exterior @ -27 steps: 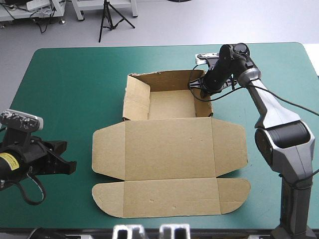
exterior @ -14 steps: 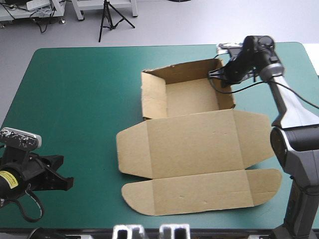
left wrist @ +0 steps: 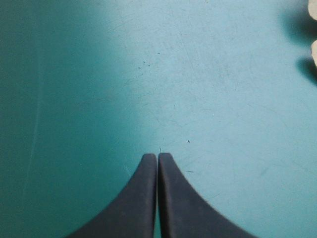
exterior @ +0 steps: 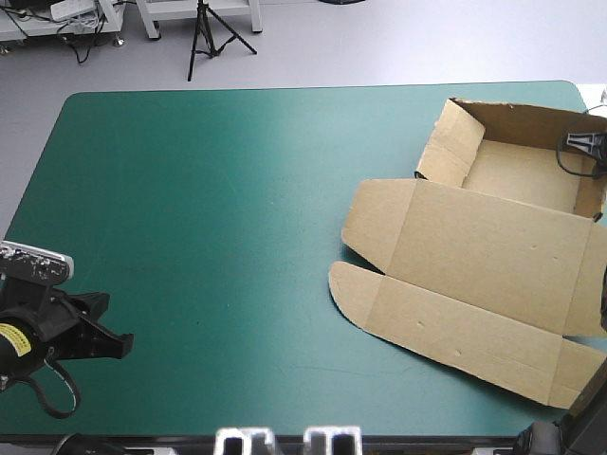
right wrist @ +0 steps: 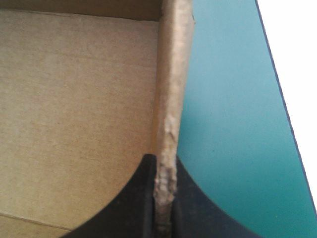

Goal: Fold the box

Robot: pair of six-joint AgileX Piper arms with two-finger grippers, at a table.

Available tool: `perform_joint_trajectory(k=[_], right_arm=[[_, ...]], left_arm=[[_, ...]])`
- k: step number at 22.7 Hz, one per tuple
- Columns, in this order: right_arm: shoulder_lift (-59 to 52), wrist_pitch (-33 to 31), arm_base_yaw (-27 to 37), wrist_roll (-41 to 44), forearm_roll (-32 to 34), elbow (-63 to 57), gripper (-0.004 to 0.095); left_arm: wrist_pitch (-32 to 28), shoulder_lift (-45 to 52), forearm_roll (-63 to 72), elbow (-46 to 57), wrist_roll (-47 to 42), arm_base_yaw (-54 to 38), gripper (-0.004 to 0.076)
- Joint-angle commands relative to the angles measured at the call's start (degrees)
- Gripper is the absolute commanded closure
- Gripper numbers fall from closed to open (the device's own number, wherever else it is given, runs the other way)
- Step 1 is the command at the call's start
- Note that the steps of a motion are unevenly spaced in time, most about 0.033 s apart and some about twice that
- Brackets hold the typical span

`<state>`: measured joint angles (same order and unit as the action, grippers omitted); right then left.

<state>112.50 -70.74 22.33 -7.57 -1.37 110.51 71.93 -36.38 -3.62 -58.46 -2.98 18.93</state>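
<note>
The brown box (exterior: pixel 474 237) lies at the table's right side, turned askew. Its tray part (exterior: pixel 517 171) has raised walls, and the lid with its flaps lies flat toward the near edge. My right gripper (exterior: pixel 586 144) is at the tray's right wall, mostly out of the high view. In the right wrist view that gripper (right wrist: pixel 165 168) is shut on the box's upright wall (right wrist: pixel 171 99), with the tray floor (right wrist: pixel 74 99) to one side. My left gripper (exterior: pixel 119 339) is held raised at the near left corner, far from the box. Its fingers (left wrist: pixel 148 198) meet in a point over bare cover.
The table's right edge (right wrist: pixel 280 99) runs close beside the held wall, with pale floor beyond it. The lid's right corner reaches the table's right edge. Teal-green cover (exterior: pixel 209 218) stretches between my left gripper and the box.
My right gripper has dragged the box from the table's middle to the far right, turning it clockwise. The left gripper has drawn back slightly toward the near left corner.
</note>
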Motion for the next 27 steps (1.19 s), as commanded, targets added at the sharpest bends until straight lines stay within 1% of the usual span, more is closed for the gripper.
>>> perform_joint_trajectory(k=[1,2,3,6,7,9,14,16,17,18,20,21,22,24,26,27], right_arm=[[-0.9,-1.2,1.6,-1.6,1.4,-1.6,0.0919],[0.3,-1.2,1.5,-2.2,3.0,-2.6,0.0902],[0.7,-1.2,1.5,-2.2,3.0,-2.8,0.0885],[1.4,-1.2,1.5,-2.0,2.4,-2.8,0.0687],[1.2,-1.2,1.5,-2.0,2.9,-2.8,0.0584],[0.0,-1.2,1.5,-1.7,2.2,-2.8,0.0497],[-7.5,-1.2,1.1,-1.6,1.4,-2.8,0.0502],[-11.0,-1.2,1.1,-1.8,-0.8,-2.8,0.0521],[-12.4,-1.2,1.1,-2.1,-1.9,-2.8,0.0546],[-14.2,-1.2,0.9,-2.1,-3.2,-2.8,0.0603],[-17.9,-1.2,0.5,-2.6,-6.7,-2.8,0.0763],[-19.9,-1.2,0.1,-3.4,-8.2,-2.9,0.0862],[-21.8,-1.2,-0.4,-4.7,-9.6,-3.0,0.0924],[-25.7,-1.2,-2.1,-5.0,-11.3,-4.0,0.0908],[-32.0,-1.2,-6.0,-6.6,-11.3,-7.7,0.0908],[-36.1,-1.2,-9.3,-7.7,-11.3,-11.3,0.0908]], left_arm=[[2.3,-0.1,-0.4,-1.3,-0.3,0.2,0.0732],[2.3,-0.1,-0.4,-1.3,-0.3,0.2,0.0732],[2.3,-0.1,-0.4,-1.3,-0.3,0.2,0.0732],[2.3,-0.1,-0.5,-1.3,-0.3,0.2,0.0732],[2.3,-0.1,-0.4,-1.3,-0.3,0.2,0.0732],[2.3,-0.1,-0.4,-1.3,-0.3,0.2,0.0732],[1.7,-0.2,-0.4,-1.3,1.2,0.2,0.0732],[1.3,-0.3,-0.5,-1.3,2.2,0.2,0.0732],[1.2,-0.3,-0.5,-1.3,3.0,0.2,0.0732],[1.1,-0.3,-0.5,-1.3,3.6,0.2,0.0732],[-0.2,-0.3,-0.5,-1.3,4.0,0.2,0.0732],[-1.3,-0.3,-0.5,-1.3,4.0,0.2,0.0732],[-2.2,-0.3,-0.5,-1.3,4.2,0.2,0.0732],[-3.8,-0.2,-0.3,-1.3,4.2,0.2,0.0732],[-4.4,0.9,-0.3,-0.5,4.3,0.2,0.0732],[-6.5,2.5,-0.1,1.1,5.2,0.2,0.0732]])
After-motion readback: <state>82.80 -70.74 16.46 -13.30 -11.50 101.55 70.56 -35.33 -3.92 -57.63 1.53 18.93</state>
